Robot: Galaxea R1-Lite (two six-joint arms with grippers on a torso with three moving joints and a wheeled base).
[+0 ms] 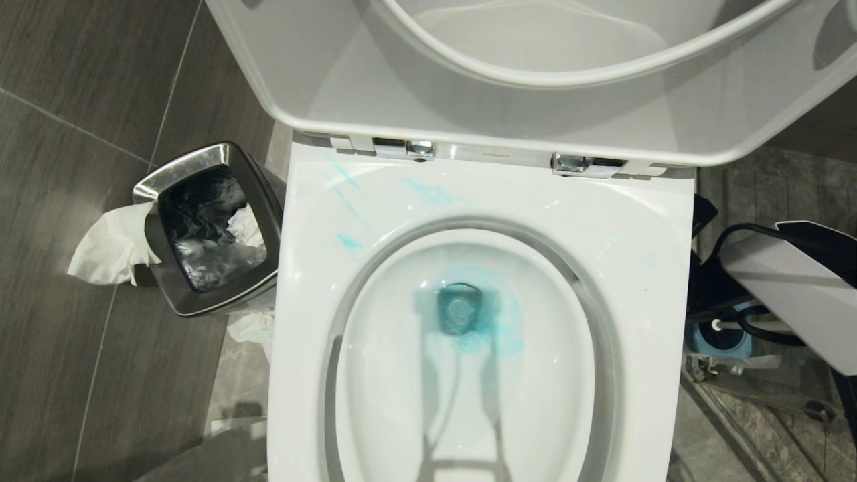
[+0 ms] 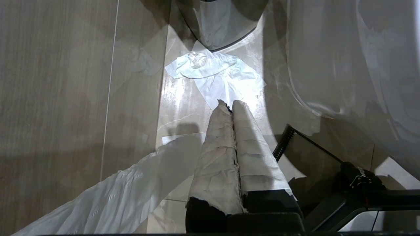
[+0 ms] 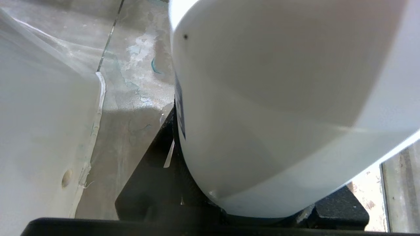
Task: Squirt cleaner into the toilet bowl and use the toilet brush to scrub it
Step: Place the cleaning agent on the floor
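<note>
The white toilet bowl fills the head view with its lid up. Teal cleaner tints the water round the drain and smears the left rim. In the right wrist view my right gripper is shut on a fat white bottle with a dark label edge, low beside the toilet's outer wall. To the right of the toilet the toilet brush stands in its blue holder, only its white handle end showing past my right arm. My left gripper is shut and empty above the floor.
A square steel waste bin with a black bag stands left of the toilet, white tissue hanging beside it. More tissue lies on the floor ahead of my left gripper. The raised lid overhangs the back. Dark cables trail near the holder.
</note>
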